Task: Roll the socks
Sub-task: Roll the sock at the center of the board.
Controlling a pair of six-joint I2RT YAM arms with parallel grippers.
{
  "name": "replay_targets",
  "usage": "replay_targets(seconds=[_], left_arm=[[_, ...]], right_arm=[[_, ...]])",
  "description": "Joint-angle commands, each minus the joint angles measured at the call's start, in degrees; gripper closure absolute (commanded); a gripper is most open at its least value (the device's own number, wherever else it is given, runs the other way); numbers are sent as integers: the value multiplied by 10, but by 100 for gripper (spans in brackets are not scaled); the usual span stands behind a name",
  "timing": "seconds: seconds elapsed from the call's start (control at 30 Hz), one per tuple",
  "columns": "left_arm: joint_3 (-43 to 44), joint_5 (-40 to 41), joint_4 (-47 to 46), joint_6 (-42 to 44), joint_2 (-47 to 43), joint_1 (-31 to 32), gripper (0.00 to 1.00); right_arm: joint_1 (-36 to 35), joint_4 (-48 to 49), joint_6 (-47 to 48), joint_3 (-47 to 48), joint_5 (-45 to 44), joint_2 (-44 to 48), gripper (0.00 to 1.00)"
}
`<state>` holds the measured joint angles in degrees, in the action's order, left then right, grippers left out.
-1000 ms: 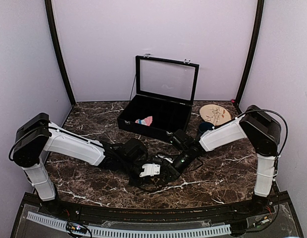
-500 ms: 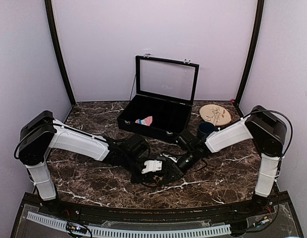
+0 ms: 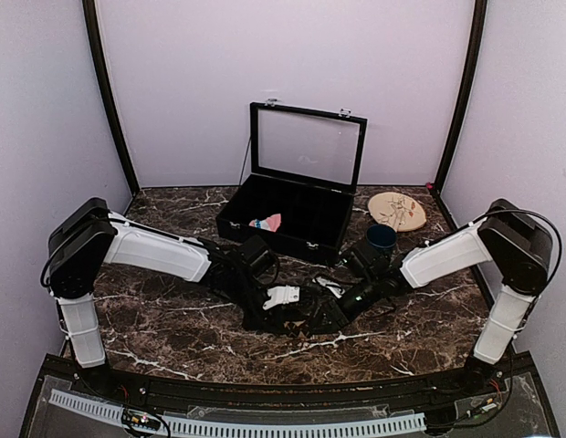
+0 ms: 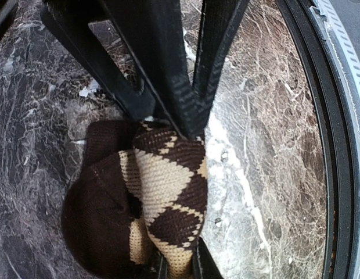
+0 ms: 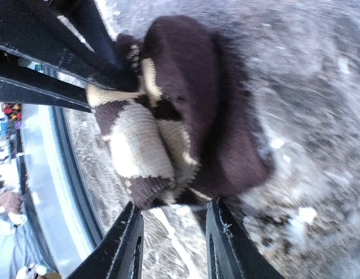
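The dark brown sock with tan argyle diamonds [image 4: 168, 186] lies rolled into a bundle on the marble table, also seen in the right wrist view as the brown sock [image 5: 174, 110]. My left gripper [image 4: 179, 263] is shut on the bundle's argyle end. My right gripper [image 5: 171, 235] is open just short of the bundle, with only bare marble between its fingers [image 5: 129, 244]. In the top view the left gripper [image 3: 292, 313] and right gripper [image 3: 321, 315] meet at the table's middle front. The pink sock [image 3: 265, 222] lies inside the black case.
A black case [image 3: 230, 222] with its glass lid raised stands at the back centre. A dark blue cup [image 3: 381, 239] and a round wooden disc [image 3: 397, 211] sit at the back right. The table's black front rim [image 4: 319, 145] runs close by the bundle.
My right gripper has opened and let go of the brown sock. Both arms have shifted to the right, and the left gripper keeps its hold on the bundle.
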<state>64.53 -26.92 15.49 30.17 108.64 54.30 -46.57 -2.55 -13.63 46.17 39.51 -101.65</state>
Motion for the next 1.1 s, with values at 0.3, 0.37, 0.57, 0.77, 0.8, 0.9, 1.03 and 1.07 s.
replay_targets(seconds=[0.3, 0.37, 0.57, 0.77, 0.8, 0.9, 1.03, 1.07], left_arm=[[45, -68, 125, -9, 48, -13, 97], [53, -78, 137, -10, 56, -15, 97], [77, -103, 169, -14, 77, -26, 97], [95, -127, 191, -16, 89, -39, 97], [99, -131, 195, -16, 92, -42, 97], [109, -143, 208, -16, 101, -46, 97], [117, -151, 217, -15, 111, -49, 97], [118, -151, 218, -15, 115, -50, 97]], right_arm=[[-8, 81, -4, -106, -228, 152, 64], [-31, 79, 16, -116, -281, 178, 64], [-119, 95, 57, -140, -413, 224, 64], [-186, 97, 80, -145, -489, 234, 63], [-193, 95, 82, -144, -496, 232, 62], [-215, 95, 94, -135, -511, 223, 60], [-238, 83, 116, -106, -519, 189, 55], [-244, 80, 123, -99, -522, 180, 54]])
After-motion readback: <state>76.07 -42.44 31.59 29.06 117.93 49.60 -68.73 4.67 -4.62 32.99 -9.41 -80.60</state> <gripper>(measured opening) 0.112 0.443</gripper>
